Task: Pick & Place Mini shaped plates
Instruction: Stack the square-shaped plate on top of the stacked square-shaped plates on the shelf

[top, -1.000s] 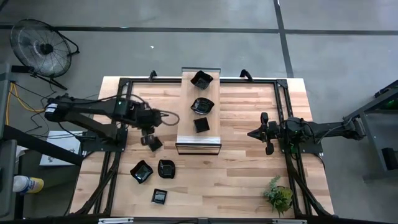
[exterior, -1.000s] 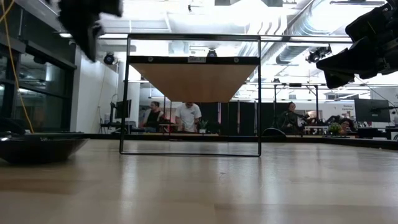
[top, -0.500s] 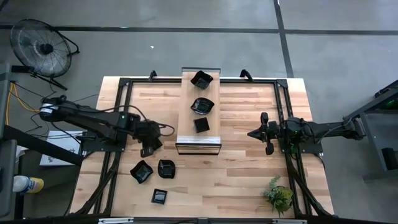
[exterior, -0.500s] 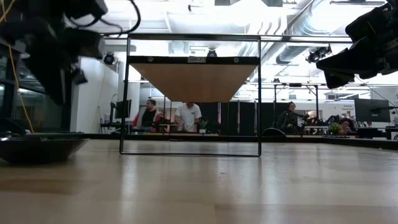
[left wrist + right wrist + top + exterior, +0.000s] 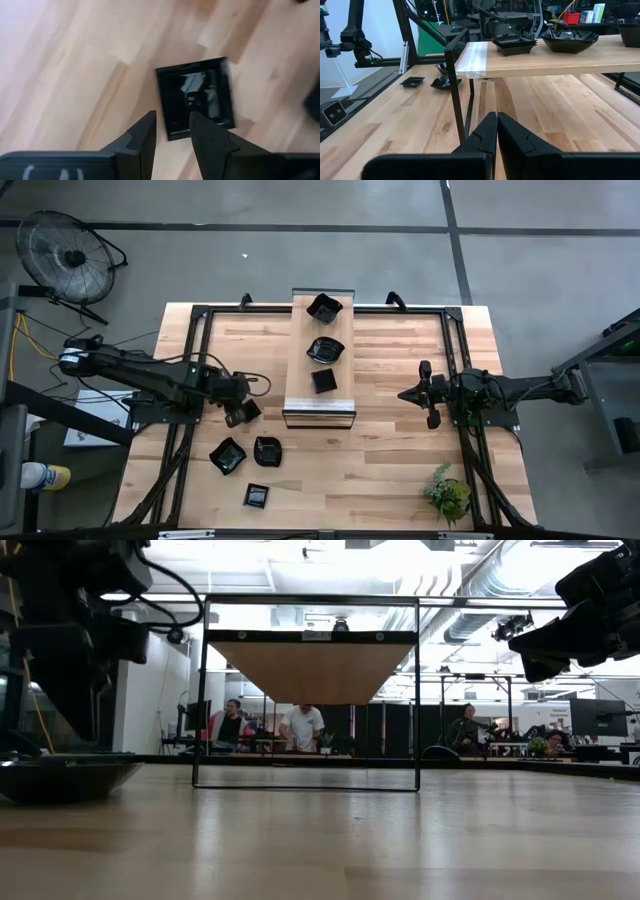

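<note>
Lowering since a second ago, the left pincer (image 5: 171, 131) now hangs slightly parted, empty, over a square plate (image 5: 196, 97) for pickup.

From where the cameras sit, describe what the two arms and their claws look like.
Both arms are dark, jointed tubes. The left arm has a white band near its base and a black cable looping by its wrist. The left claw has two flat, tapered black fingers. The right claw has similar angular black fingers. The right arm shows no visible markings.
</note>
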Robot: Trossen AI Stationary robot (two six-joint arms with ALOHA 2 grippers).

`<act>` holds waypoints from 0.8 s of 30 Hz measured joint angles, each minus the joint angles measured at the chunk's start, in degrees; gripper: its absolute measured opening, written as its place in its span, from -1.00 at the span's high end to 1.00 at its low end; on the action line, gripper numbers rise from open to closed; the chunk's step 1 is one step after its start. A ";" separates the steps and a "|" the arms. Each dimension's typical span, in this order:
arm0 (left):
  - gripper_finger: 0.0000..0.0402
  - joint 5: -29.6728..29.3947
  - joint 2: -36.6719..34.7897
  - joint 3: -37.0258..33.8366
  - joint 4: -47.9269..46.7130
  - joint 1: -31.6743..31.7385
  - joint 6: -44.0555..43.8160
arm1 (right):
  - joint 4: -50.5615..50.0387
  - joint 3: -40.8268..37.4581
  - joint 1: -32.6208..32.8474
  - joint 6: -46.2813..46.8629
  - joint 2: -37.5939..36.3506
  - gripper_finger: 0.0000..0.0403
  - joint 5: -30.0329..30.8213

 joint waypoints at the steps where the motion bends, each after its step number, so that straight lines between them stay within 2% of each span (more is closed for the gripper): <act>1: 0.43 -0.46 0.00 -0.01 -0.51 0.42 -0.29 | 0.00 0.00 -0.02 0.01 -0.02 0.95 0.00; 11: 0.43 -0.19 0.45 -0.01 -1.27 6.17 0.27 | 0.00 0.00 0.00 0.01 0.00 0.98 0.00; 18: 0.43 5.92 4.12 -0.01 -0.49 8.32 1.84 | 0.00 0.00 0.00 0.00 0.00 0.98 0.00; 24: 0.43 6.91 7.64 -0.01 1.27 8.30 2.18 | 0.00 0.00 -0.01 -0.01 -0.02 0.98 -0.01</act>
